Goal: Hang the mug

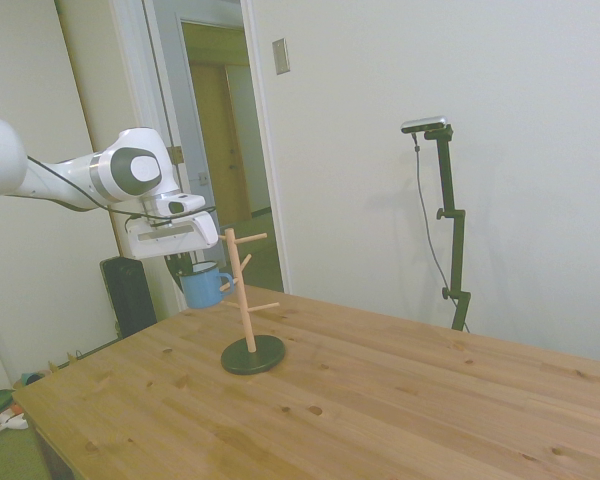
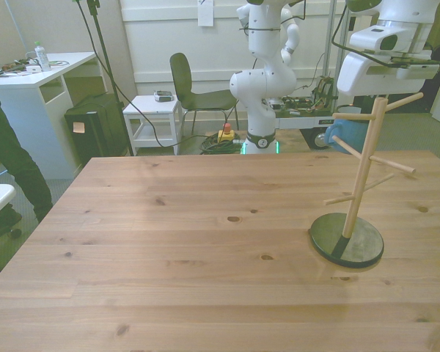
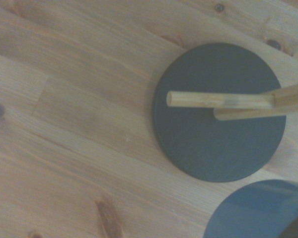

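Hand (image 1: 192, 262) pinches the mug (image 1: 202, 287) by its rim, aloft just beside the wooden mug tree (image 1: 245, 300), above the surface (image 1: 380, 400).

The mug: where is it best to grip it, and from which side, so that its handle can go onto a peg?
Grip the mug by its rim from above, on the side away from the handle. The handle faces the wooden rack, so this leaves it free.

Side, front views wide; wrist close overhead, perhaps blurred; all share rack base (image 3: 219, 111).
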Motion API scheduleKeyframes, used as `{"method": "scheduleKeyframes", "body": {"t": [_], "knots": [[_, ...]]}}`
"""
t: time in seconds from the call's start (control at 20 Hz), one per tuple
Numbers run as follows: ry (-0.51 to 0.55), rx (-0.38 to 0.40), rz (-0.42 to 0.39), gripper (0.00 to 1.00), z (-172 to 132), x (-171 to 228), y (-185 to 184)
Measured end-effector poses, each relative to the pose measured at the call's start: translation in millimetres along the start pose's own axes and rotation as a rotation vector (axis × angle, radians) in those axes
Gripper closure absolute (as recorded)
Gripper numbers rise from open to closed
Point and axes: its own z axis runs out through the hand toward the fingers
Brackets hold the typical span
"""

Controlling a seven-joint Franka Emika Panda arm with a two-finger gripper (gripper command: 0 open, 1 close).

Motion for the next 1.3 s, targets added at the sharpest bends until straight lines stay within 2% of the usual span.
{"method": "scheduleKeyframes", "body": {"t": [0.4, 0.45, 1.3], "knots": [[-0.006, -0.01, 0.021, 1.0, 10, 19, -9], [-0.007, -0.011, 0.027, 0.0, 10, 20, -9], [0.003, -0.011, 0.04, 0.0, 2, 12, -3]]}}
